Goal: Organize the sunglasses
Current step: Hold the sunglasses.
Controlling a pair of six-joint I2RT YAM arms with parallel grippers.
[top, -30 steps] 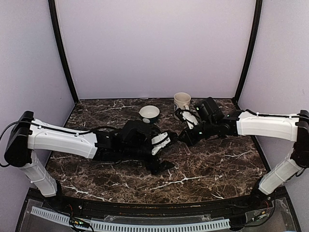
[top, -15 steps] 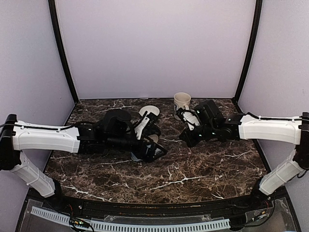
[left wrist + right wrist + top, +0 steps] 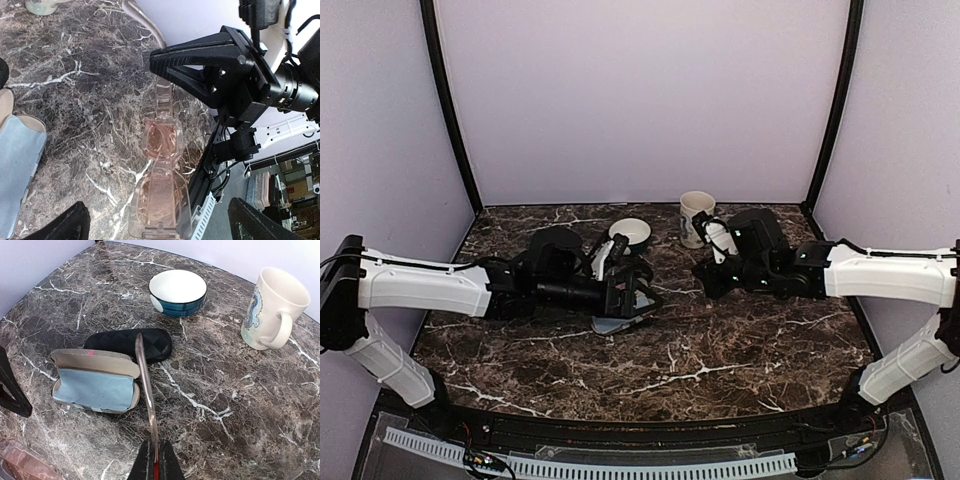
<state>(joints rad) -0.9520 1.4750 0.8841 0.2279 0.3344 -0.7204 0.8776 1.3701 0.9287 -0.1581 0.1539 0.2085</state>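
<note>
Since a second ago my left arm (image 3: 430, 285) has drawn back to the left, and its gripper (image 3: 638, 288), which was close to the right one, now sits over the middle of the desk (image 3: 750, 340). Its fingers (image 3: 75, 222) have spread wide, with nothing between them. The right arm (image 3: 880, 272) has barely shifted.

From above I can hardly make out the sunglasses (image 3: 162, 137), but the left wrist view shows them plainly (pinkish, see-through frame and lenses). They hang off the desk between the two grippers. The right gripper (image 3: 154, 455) has its fingers pinched together on one thin temple arm.

The right wrist view lays out what the top view crowds. The brown case (image 3: 95, 387) lies open with pale blue lining. The black checkered case (image 3: 127, 343) is closed and touches its far side. The mug (image 3: 272, 305) is far right, and the bowl (image 3: 177, 287) sits left of it.
</note>
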